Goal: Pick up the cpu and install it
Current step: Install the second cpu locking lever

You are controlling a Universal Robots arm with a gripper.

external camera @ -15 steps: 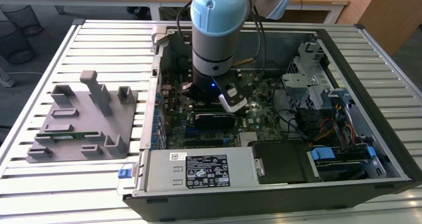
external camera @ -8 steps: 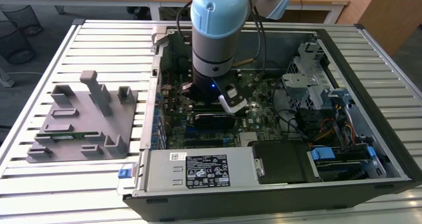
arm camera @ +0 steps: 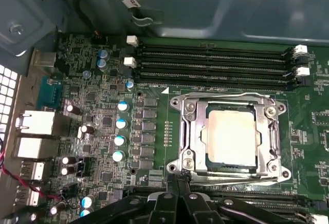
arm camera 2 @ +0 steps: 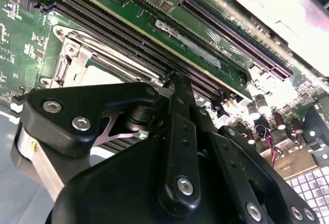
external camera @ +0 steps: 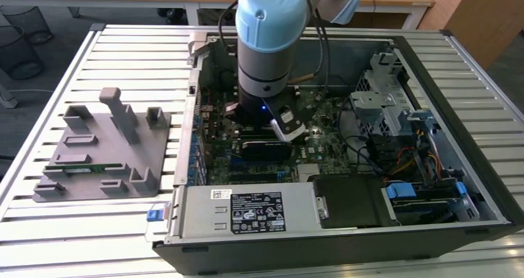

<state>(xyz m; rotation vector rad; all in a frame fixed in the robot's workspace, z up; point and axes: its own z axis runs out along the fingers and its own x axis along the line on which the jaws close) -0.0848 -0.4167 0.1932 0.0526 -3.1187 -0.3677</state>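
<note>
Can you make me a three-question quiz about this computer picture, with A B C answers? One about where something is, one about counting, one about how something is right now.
1. Where is the cpu?
A. On the grey tray outside the case
B. In the metal-framed socket on the motherboard
C. Up in the air above the case

2. How many long black memory slots lie beside the socket in the first wrist view?
A. One
B. Four
C. Nine

3. How are the gripper fingers?
A. Spread wide apart
B. Pressed together with nothing between them
C. Clamped on a green stick

Answers:
1 B, its shiny square top sits inside the socket frame.
2 B, four parallel slots run side by side there.
3 B, in the second wrist view the fingers meet at one tip over the board.
</note>
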